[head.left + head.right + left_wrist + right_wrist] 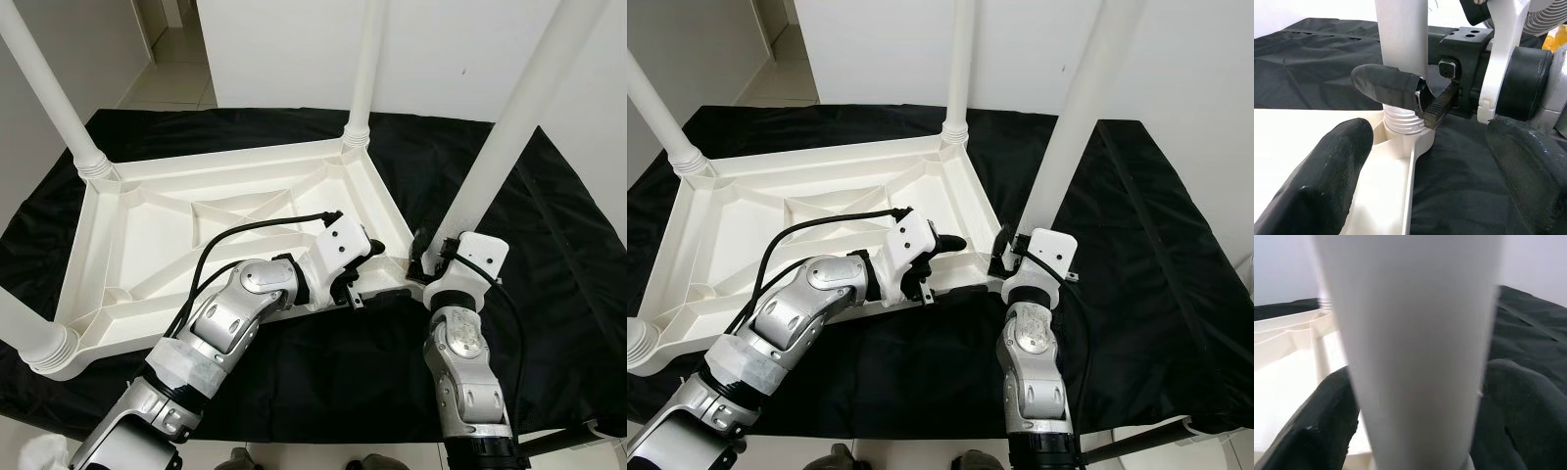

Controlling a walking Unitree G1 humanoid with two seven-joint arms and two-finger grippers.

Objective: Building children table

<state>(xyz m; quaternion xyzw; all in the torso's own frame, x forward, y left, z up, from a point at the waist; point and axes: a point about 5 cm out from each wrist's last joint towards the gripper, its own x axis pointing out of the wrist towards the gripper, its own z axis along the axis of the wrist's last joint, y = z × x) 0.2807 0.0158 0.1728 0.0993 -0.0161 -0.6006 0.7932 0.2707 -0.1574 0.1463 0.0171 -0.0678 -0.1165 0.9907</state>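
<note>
The white tabletop (206, 235) lies upside down on a black cloth (549, 245), with three legs already standing in its corners. At the near right corner, the fourth leg (509, 127) stands upright in its socket, and the right gripper (1410, 431) is at it: one black finger sits on each side of the shaft, open around the leg low down, just above its ribbed base. The left gripper (1415, 161) hovers over the tabletop's rim beside that same corner, fingers (1322, 181) spread wide apart, holding nothing, pointing at the leg's base.
</note>
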